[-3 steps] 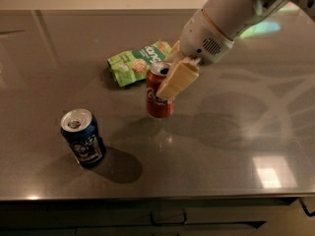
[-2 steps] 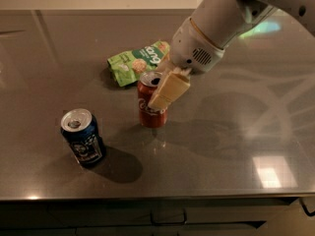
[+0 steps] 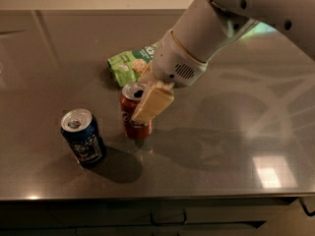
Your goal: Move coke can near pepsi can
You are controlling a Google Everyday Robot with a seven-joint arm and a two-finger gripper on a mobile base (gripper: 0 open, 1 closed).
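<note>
Gripper (image 3: 146, 103) closed on the coke can (image 3: 131, 126), with the pepsi can (image 3: 82, 139) standing just beside the gripper; apparently only release remains.

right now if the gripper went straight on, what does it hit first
The coke can it grips; the gripper points down-left, so past that likely the table beside the pepsi can, depth unclear.
</note>
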